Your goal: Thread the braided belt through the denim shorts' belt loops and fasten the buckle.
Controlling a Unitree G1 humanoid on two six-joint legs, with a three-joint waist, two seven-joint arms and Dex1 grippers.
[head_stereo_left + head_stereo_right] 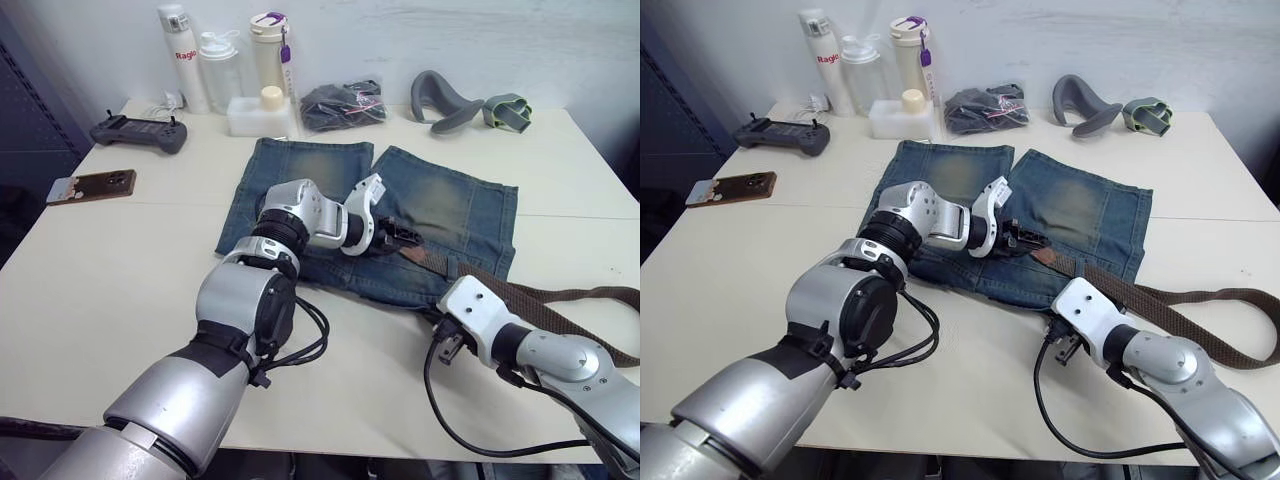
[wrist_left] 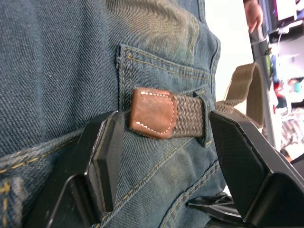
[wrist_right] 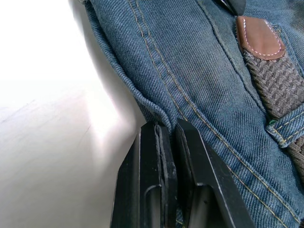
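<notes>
Left end effector [image 2: 161, 156] gapes around braided belt [image 2: 166, 114]; right end effector [image 3: 169, 135] pinches denim shorts [image 3: 190, 71].

Braided belt [image 1: 560, 300] across the denim shorts [image 1: 440, 215], its brown tip beside the left gripper [image 1: 403, 238].

We are seeing the denim shorts [image 1: 440, 215] lying flat on the table [image 1: 120, 300], faded yellowish patches on both legs, waistband toward six o'clock. The braided belt [image 1: 560, 300] is trailing off toward three o'clock, its brown tip [image 2: 152, 113] poking through one of the belt loops [image 3: 289, 127] and resting on the denim.
</notes>
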